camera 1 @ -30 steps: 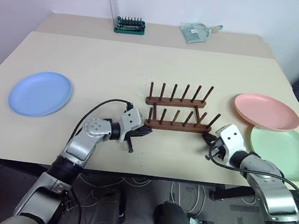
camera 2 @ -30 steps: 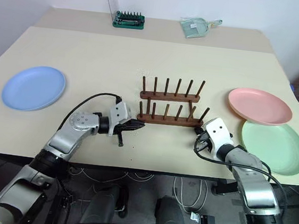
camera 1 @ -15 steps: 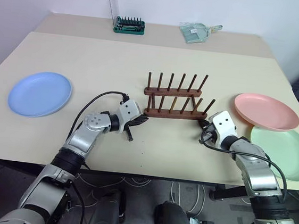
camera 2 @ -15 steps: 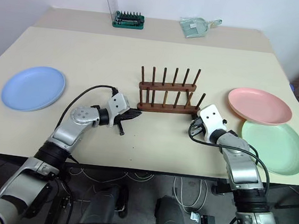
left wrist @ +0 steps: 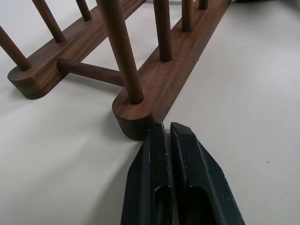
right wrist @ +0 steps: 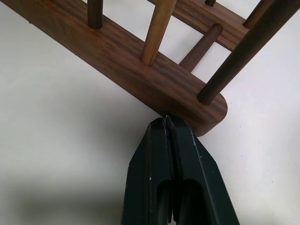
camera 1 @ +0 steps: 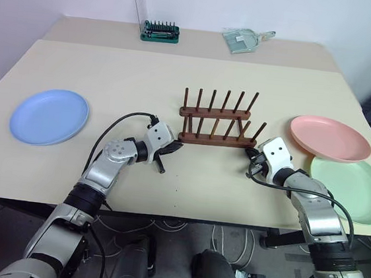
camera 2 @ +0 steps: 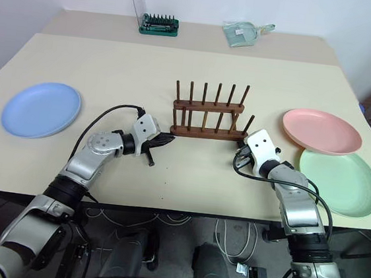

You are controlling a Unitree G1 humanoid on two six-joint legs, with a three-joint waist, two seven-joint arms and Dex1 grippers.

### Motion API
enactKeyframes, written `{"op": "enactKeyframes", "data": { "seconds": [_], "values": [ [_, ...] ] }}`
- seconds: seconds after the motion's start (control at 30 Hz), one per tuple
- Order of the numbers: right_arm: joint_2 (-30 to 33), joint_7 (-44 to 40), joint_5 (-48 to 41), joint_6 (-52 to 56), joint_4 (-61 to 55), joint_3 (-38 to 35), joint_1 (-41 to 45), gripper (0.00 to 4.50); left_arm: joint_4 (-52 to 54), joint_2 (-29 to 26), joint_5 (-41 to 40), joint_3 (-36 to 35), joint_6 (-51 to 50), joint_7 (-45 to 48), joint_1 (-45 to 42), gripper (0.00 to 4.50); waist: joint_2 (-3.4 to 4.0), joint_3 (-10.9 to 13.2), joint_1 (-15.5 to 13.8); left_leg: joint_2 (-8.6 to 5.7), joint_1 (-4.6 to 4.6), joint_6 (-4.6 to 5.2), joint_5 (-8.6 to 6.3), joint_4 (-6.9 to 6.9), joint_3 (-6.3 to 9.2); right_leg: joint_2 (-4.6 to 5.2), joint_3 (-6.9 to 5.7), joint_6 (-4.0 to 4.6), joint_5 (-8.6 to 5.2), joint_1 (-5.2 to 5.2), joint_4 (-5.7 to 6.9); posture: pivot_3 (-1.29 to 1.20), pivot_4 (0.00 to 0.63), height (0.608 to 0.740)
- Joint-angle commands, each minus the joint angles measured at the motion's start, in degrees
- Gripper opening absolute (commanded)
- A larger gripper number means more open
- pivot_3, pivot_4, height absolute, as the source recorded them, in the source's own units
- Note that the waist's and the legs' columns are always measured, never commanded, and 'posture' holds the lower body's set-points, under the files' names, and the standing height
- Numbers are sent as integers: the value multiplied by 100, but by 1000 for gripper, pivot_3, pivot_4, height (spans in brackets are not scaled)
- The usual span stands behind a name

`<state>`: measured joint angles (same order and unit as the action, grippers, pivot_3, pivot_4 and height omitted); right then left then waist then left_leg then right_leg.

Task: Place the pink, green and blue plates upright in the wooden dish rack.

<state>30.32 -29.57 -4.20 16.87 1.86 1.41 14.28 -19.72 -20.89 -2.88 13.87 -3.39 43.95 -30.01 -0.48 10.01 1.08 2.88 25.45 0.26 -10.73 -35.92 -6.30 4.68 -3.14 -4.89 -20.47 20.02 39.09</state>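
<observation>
Wooden dish rack point(camera 1: 217, 124): dark brown, two parallel rails w/ upright pegs, stood mid-counter point(camera 1: 145, 81), slots empty, no plate in it

Left claw point(left wrist: 165, 129): clenched, fingers pressed together, nothing held; tips at the rounded end of the near rail, rack's left end, touching or just shy of it, can't tell which

Right claw point(right wrist: 165, 121): clenched, empty; tips against the near rail's right end, by the last peg

Blue plate point(camera 1: 49, 115): flat on counter, far left, well apart from rack, nothing on it

Pink plate point(camera 1: 330, 138): flat, right of rack, rim overlapping the green plate's far edge

Green plate point(camera 1: 350, 189): flat, near right corner, nothing on it

Green tool-bit holder point(camera 1: 161, 32): far edge of counter, row of dark bits standing in it, clear lid point(camera 1: 140, 3) raised upright; no legible writing

Pale green dustpan-like item point(camera 1: 245, 40): far edge, right of holder; contents not readable
</observation>
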Motion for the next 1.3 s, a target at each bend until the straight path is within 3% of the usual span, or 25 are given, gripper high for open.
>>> {"op": "enactKeyframes", "data": {
  "seconds": [0.03, 0.13, 0.3, 0.4, 0.63, 0.67, 0.87, 1.3],
  "values": [
    [-16, -30, 9, -48, -82, -46, 15, 0, -120, -38, 126, -62, -29, -57, -6, 153, 0, 0, 0, 0, 0, 0, 0, 0, 0, 0, 0, 0, 0, 0, 0, 0, 150, 732],
    [121, -128, -36, 4, -414, -130, -147, 0, -20, -66, 65, -102, -54, -30, 18, 153, 0, 0, -7, 0, 0, 0, 0, 0, 0, 0, 0, 0, 0, 0, 0, 0, 150, 732],
    [730, -662, -626, 608, -1915, -761, -897, 0, 991, -336, -678, -276, -305, 824, 440, 153, 3, 2, -21, -1, 18, -3, 1, 5, -3, 4, 2, 0, 0, 17, -2, 0, 150, 732],
    [1099, -916, -1120, 1230, -2701, -1433, -1426, 768, 1465, -487, -991, -300, -559, 1205, 609, 88, 3, 2, -38, 0, 22, -4, 2, 4, -2, 5, 1, 0, 0, 18, -3, 0, 150, 732],
    [1601, -1137, -1622, 2399, -3660, -3199, -2772, 4220, 1785, -388, -1271, 132, -857, 1948, 605, 88, 1, 1, -54, -2, 20, 29, -19, 4, 6, 11, 0, 0, -1, 4, -16, 0, 150, 732],
    [1610, -1086, -1570, 2525, -3673, -3360, -2950, 4461, 1735, -331, -1249, 206, -831, 2034, 557, 88, 0, 0, -55, -3, 20, 30, -19, 4, 6, 11, 0, 0, -1, 4, -17, 0, 150, 732],
    [1467, -864, -1555, 2942, -3692, -3592, -3381, 4461, 1456, -79, -1169, 452, -599, 2409, 293, 88, 1, 0, -25, 0, 14, 31, -19, 4, 7, 3, 2, 1, 0, 3, -16, 0, 150, 732],
    [1628, -655, -1164, 2506, -2863, -3026, -2963, 4461, 1457, 77, -1169, 412, -534, 2338, 308, 88, 1, 0, -37, -2, 18, 32, -20, 3, 6, 4, 3, 0, -1, 7, -17, 0, 150, 732]
  ]
}}
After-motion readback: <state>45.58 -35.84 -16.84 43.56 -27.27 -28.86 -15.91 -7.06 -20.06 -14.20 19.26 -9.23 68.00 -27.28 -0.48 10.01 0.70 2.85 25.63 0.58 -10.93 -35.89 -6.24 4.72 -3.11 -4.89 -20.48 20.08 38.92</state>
